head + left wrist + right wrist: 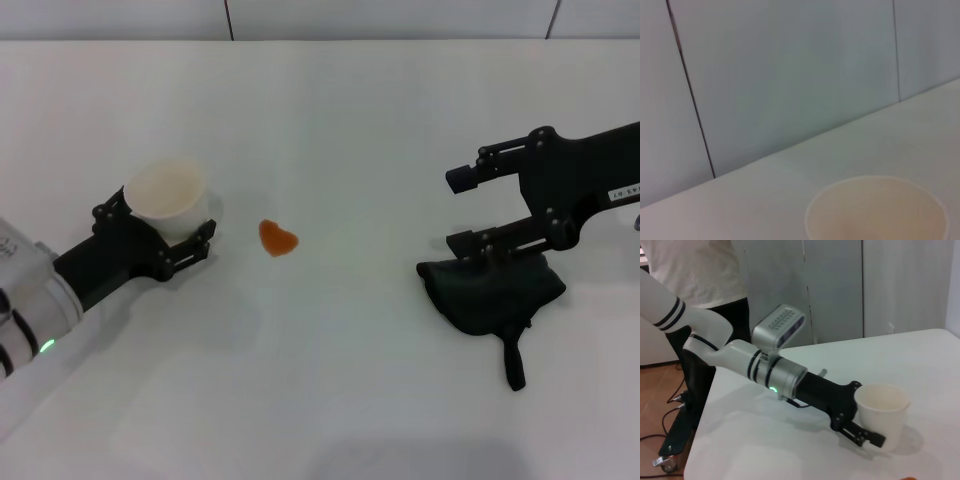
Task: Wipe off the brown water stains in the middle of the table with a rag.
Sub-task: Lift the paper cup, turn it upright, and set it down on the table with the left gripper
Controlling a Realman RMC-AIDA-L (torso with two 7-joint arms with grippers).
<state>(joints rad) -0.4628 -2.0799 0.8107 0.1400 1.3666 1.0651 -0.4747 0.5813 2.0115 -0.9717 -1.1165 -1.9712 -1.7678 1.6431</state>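
the right tool (463, 213) stood wide open just over the rag (492, 290). the brown water stains (277, 238) lay to its left, mid table (330, 400), nearer the left tool (172, 240), which stood open around a cup (167, 198).

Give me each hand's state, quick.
Left hand: open around the cup, standing on the table.
Right hand: open, its lower finger over the rag, not gripping.
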